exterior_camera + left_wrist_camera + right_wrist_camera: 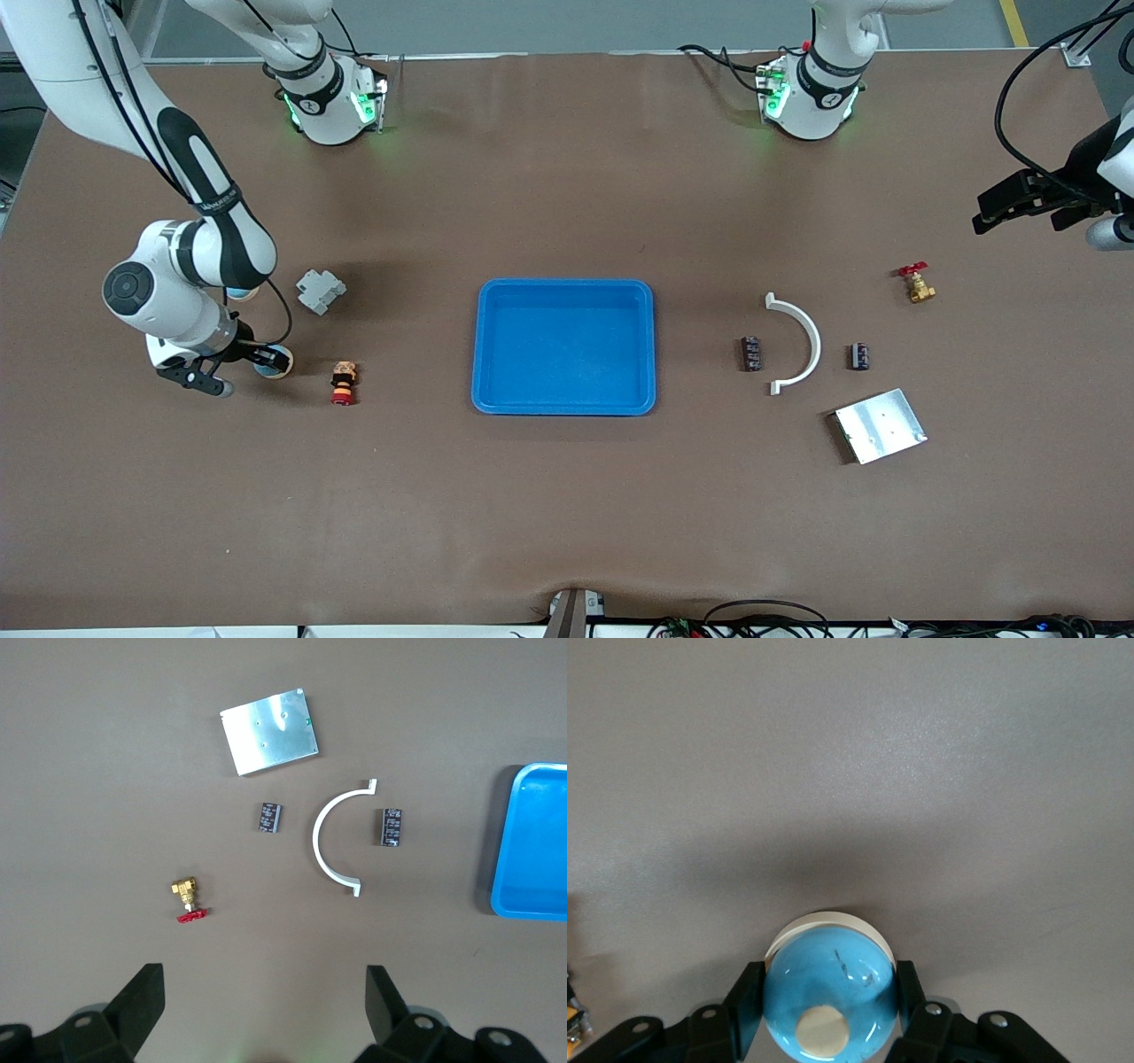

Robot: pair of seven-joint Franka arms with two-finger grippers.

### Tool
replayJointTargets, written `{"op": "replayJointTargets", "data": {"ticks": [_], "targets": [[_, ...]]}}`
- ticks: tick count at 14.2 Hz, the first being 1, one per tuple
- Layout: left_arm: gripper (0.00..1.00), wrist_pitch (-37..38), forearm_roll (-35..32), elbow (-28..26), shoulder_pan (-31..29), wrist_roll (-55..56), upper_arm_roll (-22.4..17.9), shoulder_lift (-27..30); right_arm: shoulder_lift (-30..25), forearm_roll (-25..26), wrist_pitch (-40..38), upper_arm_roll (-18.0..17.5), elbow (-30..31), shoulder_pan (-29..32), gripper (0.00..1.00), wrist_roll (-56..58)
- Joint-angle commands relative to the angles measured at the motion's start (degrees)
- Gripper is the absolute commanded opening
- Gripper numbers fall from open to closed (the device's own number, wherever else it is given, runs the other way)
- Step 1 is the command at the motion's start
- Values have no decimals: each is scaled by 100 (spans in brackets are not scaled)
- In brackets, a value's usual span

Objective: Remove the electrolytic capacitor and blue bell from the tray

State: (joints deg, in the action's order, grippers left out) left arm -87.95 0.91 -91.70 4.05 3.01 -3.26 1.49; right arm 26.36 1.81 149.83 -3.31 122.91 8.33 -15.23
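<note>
Blue bell out of the tray, held low at the right arm's end of the bench.

The right gripper (266,359) has its fingers (742,1003) clenched on the glossy light-blue dome-shaped bell (829,995), just above the brown bench (567,514) or perhaps touching it; the view leaves that unclear. The shallow bright-blue rectangular plastic tray (564,289) sits mid-bench with nothing in it. Two small dark cylindrical electrolytic capacitors (752,354) (858,356) lie toward the left arm's end, either side of a white curved plastic bracket (802,340). The left gripper (264,1005) waits above them, fingers released. Risk: the smooth rounded bell could roll once released. The capacitor printing is unreadable.
</note>
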Motion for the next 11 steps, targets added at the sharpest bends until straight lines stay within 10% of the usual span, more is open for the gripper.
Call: {"op": "replayJointTargets", "data": {"ticks": [1, 8, 10, 11], "targets": [[100, -46, -65, 55, -27, -55, 10, -17, 114, -128, 20, -99, -92, 133, 0, 126], [100, -152, -65, 47, 8, -55, 10, 27, 141, -399, 3, -99, -136, 142, 0, 117], [100, -257, -65, 47, 17, -55, 10, 27, 141, -664, -15, -99, -171, 125, 51, 135], [100, -266, -82, 55, 34, 6, 10, 35, 141, -673, -6, -99, -171, 125, 100, 135]]}}
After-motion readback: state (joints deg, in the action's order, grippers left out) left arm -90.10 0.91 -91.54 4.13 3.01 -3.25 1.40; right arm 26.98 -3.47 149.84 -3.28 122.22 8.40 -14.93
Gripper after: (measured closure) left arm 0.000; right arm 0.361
